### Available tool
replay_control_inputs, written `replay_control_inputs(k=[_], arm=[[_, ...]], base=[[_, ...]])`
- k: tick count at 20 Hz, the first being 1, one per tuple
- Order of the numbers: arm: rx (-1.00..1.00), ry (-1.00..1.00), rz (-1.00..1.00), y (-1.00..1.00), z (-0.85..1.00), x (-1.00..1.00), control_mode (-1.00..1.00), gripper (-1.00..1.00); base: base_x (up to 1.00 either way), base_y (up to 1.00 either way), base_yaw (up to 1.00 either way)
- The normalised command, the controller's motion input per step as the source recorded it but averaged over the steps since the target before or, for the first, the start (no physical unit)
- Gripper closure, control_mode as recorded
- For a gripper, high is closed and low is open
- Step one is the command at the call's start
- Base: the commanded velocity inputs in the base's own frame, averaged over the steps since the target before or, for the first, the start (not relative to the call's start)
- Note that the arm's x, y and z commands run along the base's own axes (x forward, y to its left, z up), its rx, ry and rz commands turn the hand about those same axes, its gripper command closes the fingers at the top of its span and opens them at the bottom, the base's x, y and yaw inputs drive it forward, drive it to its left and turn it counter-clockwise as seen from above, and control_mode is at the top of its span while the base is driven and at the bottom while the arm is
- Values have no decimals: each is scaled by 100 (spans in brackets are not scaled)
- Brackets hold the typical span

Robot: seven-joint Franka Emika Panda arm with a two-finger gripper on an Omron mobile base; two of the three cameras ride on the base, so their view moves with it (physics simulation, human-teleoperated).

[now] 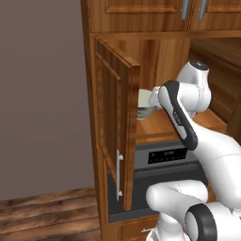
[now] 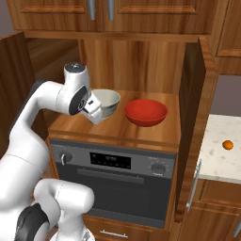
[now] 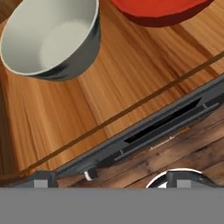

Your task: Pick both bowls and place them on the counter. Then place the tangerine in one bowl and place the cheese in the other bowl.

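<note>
Two bowls stand side by side on the brown wooden shelf board [image 2: 117, 128] above the oven. The cream-grey bowl [image 2: 108, 101] [image 3: 48, 39] [image 1: 144, 104] with a dark outside is on the left and the glossy red bowl [image 2: 146, 112] [image 3: 162, 11] on the right. My gripper [image 2: 95, 111] [image 3: 113, 179] hovers just left of and in front of the cream-grey bowl, open, with nothing between its fingers. The tangerine [image 2: 228, 145] lies on the beige speckled counter [image 2: 217, 162] at the far right. The cheese is out of view.
A dark oven [image 2: 113, 162] sits under the shelf. Open wooden cabinet doors flank the shelf, one on the right [image 2: 190, 141] and one on the left [image 1: 115, 122]. Closed upper cabinets [image 2: 117, 12] hang overhead. My own arm crosses in front of the shelf's left part.
</note>
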Motion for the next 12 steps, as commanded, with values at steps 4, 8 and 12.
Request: replay_control_inputs(k=[4, 8, 12], arm=[[18, 1, -33, 0, 0, 20, -100, -100], [28, 1, -27, 0, -1, 17, -100, -100], [28, 0, -17, 0, -9, 15, -100, -100]], base=[[0, 0, 0], [0, 0, 0], [0, 0, 0]])
